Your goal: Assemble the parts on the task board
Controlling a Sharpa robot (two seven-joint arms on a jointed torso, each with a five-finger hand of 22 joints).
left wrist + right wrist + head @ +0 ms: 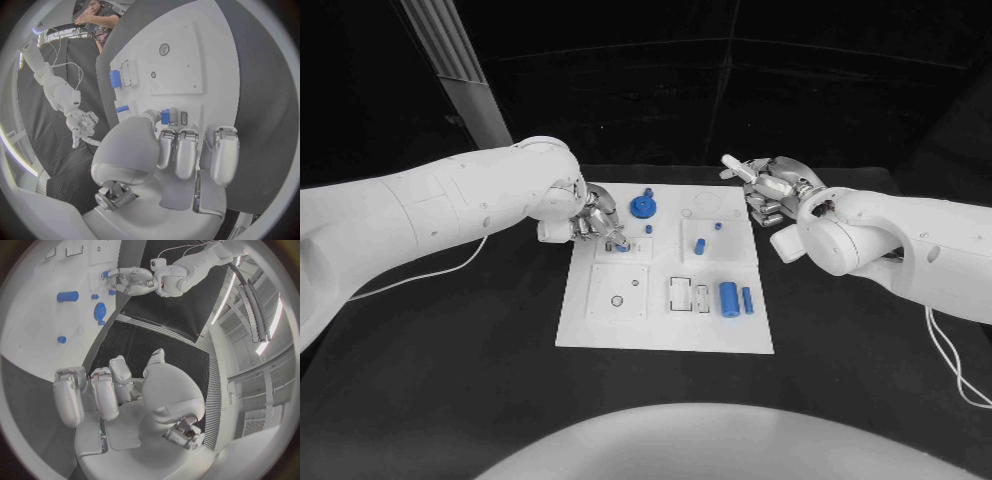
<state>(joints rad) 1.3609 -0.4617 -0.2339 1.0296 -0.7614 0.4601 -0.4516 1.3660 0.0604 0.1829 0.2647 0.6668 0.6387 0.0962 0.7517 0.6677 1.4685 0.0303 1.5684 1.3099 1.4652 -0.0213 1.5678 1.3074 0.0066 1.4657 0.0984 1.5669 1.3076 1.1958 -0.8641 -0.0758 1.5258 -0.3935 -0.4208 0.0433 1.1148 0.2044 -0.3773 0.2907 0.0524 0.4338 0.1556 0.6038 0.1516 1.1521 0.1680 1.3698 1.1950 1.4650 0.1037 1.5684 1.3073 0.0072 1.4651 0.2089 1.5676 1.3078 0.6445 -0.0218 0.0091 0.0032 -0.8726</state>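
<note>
Your left robot hand (593, 222) sits low over the white board's (589, 335) upper-left corner, pinching a small blue peg (164, 116) between thumb and finger. Your right robot hand (776, 190) hovers off the far right corner, fingers curled, holding nothing. Watch the peg — held tilted, it could jam at its hole or slip onto the surface (444, 380).

The left hand (181, 150) hovers over the white task board (212, 60), thumb and fingers touching a small blue part (165, 116).
</note>
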